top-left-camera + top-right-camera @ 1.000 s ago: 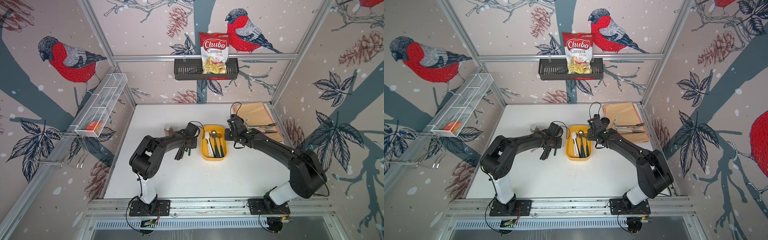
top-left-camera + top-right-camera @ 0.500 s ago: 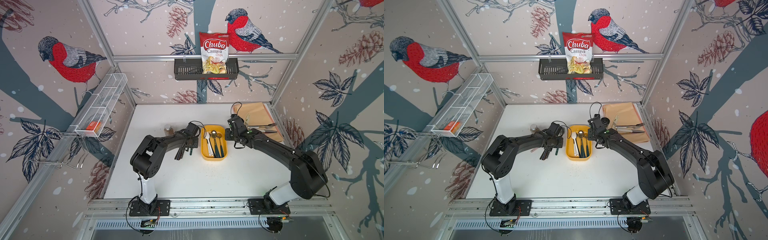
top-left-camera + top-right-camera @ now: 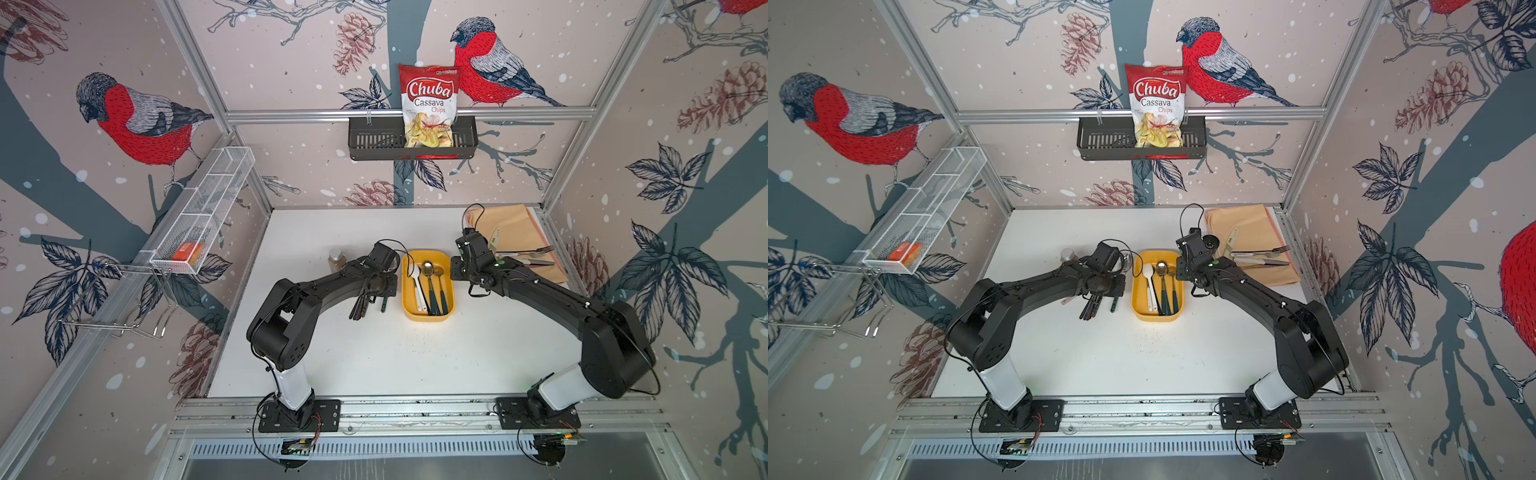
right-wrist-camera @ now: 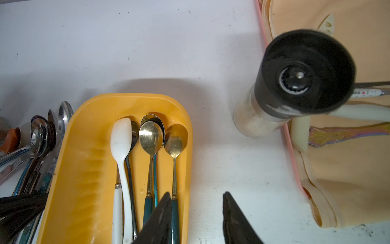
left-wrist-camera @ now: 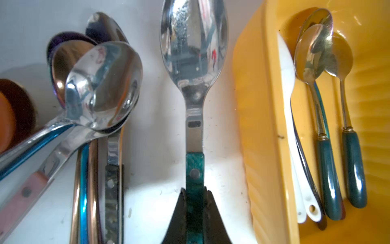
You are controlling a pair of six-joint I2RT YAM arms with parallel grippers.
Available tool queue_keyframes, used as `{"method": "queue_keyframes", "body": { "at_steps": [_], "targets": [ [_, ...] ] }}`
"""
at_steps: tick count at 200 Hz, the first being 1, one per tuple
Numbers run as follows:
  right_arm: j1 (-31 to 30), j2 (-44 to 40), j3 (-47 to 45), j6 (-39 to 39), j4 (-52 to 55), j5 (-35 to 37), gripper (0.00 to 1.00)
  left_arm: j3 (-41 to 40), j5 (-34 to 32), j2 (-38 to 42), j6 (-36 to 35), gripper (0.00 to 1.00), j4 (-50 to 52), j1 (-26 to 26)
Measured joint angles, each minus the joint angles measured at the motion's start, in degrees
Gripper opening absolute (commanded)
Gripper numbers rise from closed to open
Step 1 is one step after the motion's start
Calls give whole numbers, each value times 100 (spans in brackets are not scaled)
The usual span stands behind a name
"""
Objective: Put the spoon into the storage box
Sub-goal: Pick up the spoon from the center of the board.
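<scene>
White surface (image 3: 374,353) inside bird-papered walls; yellow storage box (image 3: 428,315) centre, holding several spoons. Left tool (image 5: 194,198) clenched on green-handled spoon (image 5: 193,63) just left of box. Right tool (image 4: 197,213) parted, grasping nothing.

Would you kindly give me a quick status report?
Left end effector shut on green-handled spoon. Right end effector open, empty. Yellow storage box alongside, unobstructed.
</scene>
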State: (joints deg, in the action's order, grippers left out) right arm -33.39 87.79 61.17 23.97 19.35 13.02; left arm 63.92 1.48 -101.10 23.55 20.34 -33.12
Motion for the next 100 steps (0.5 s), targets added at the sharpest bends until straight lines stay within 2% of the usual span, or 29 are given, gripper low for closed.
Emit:
{"method": "queue_keyframes", "body": {
  "at_steps": [64,100],
  "targets": [
    [4,-31,2,0,0,2,42,286,-15,461,66,0,297,-11],
    [7,-212,0,2,0,26,42,417,151,612,367,0,262,-122]
  ]
}}
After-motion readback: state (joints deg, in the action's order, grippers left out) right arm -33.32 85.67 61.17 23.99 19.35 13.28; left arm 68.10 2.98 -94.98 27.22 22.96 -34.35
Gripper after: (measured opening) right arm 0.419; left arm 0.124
